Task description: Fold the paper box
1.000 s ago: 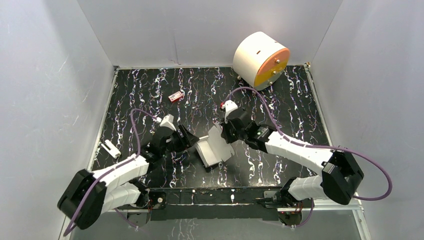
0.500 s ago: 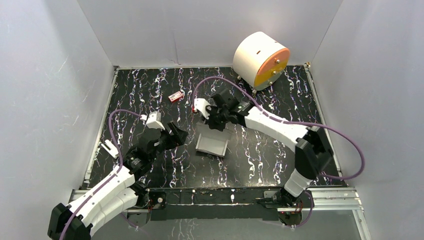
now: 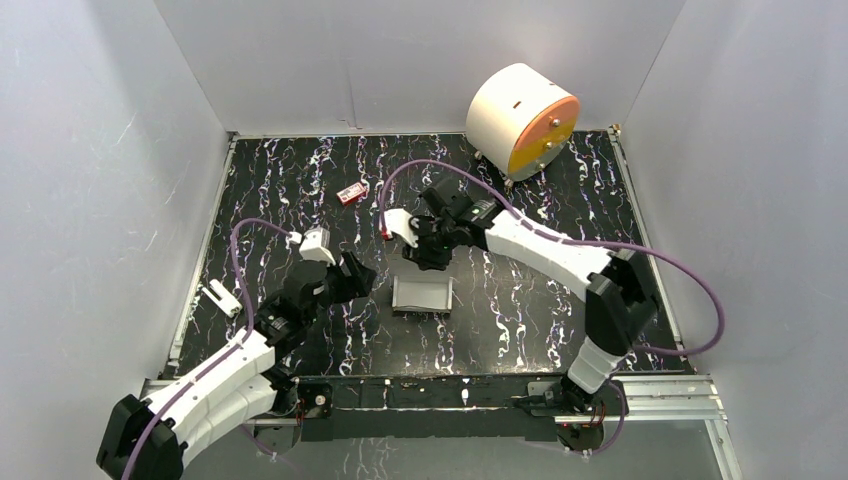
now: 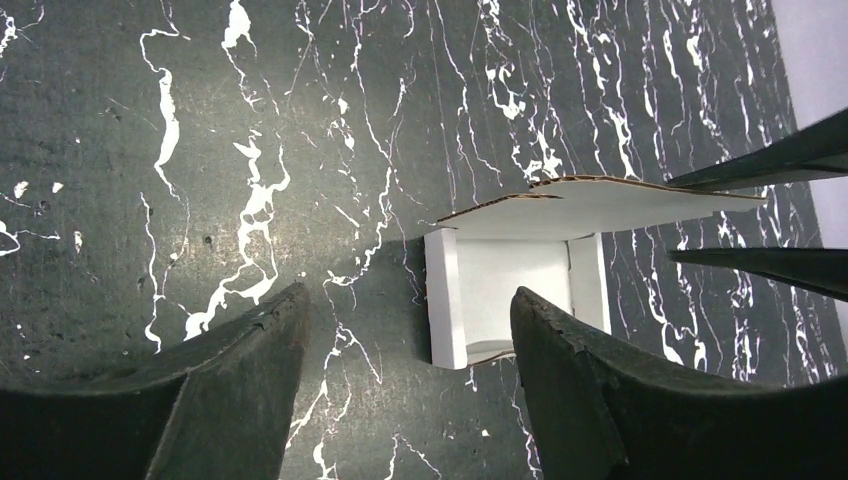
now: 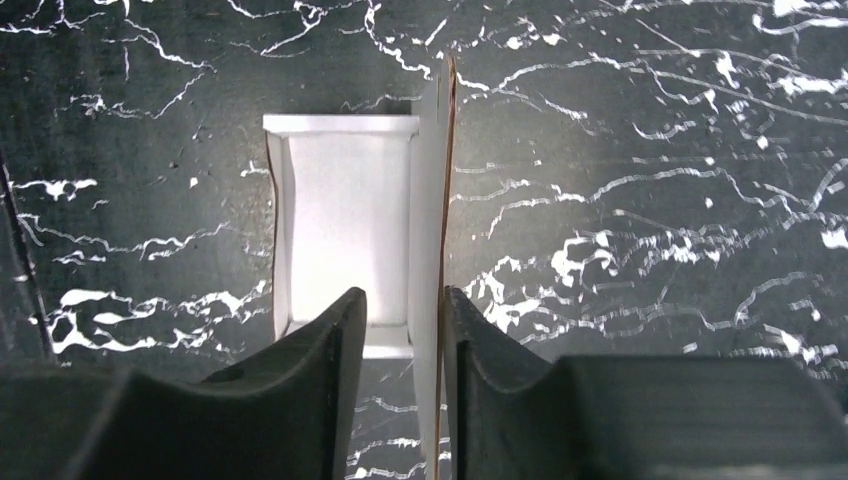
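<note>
- Nearest, at the lower left of the overhead view, the left gripper (image 3: pixel 357 275) has drawn back from the paper box (image 3: pixel 422 295). Its fingers are released and spread wide with nothing between them, aimed at the box's open end.
- The paper box now lies flat on the tabletop (image 3: pixel 560 300) just below the centre of the frame, with its tray opening upward. A second ago it was propped at a tilt between the two arms.
- Just beyond the box, the right gripper (image 5: pixel 403 295) hangs over its far edge. Its fingers were clenched a moment ago and have since loosened. The upright lid flap (image 5: pixel 428 200) stands in the gap, close against one finger and not pinched.
- The tray walls look raised and the box has been set down and let go, so the remaining work is probably folding the lid over and tucking it.
- Farthest, a small red item (image 3: pixel 351 193) lies upper left of centre and a white cylinder (image 3: pixel 505 110) sits at the upper right. Both are well apart from the box.
</note>
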